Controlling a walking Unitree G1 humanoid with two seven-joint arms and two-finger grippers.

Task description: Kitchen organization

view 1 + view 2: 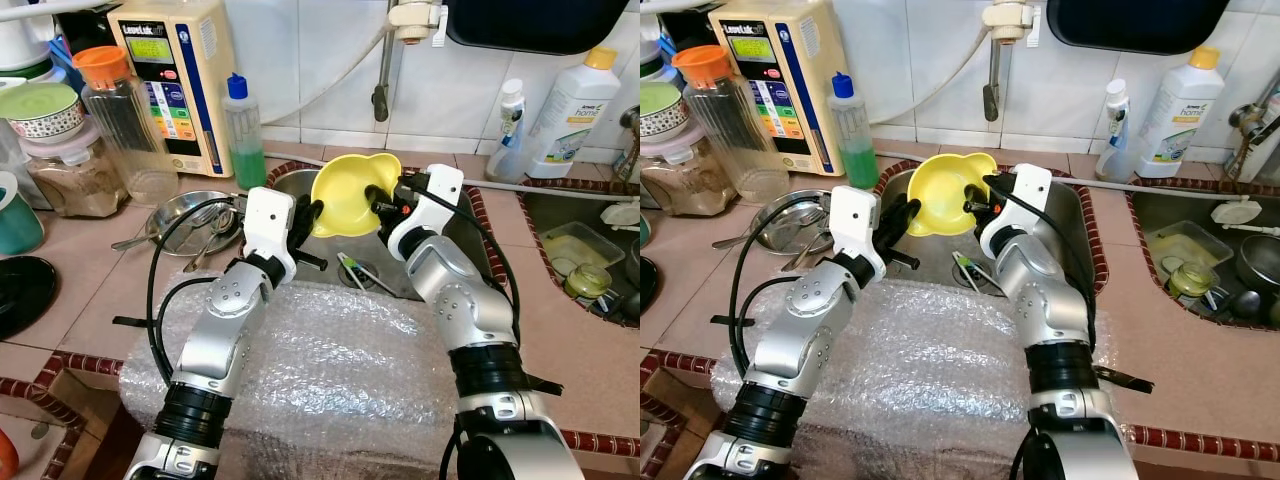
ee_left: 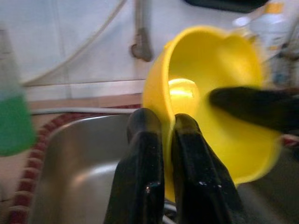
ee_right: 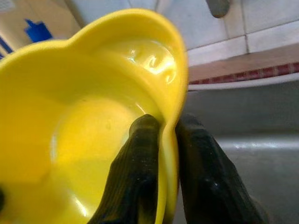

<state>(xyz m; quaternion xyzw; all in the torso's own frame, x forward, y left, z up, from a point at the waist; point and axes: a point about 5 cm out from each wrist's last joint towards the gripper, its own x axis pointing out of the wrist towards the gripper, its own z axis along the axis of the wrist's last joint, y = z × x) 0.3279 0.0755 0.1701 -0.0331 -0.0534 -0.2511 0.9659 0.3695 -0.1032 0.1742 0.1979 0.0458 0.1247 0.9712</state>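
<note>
Right now both hands, left hand (image 1: 312, 215) and right hand (image 1: 381, 196), are pinching the yellow bowl's (image 1: 352, 192) rim above the sink (image 1: 1072, 222), so putting it away apparently remains undone.

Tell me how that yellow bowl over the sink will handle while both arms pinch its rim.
The yellow bowl looks like thin plastic, so probably light and a little flexible where the left end effector and right end effector clamp its rim. Its glossy inside suggests it could slip. Held tilted over the sink, it would likely survive a drop.
</note>
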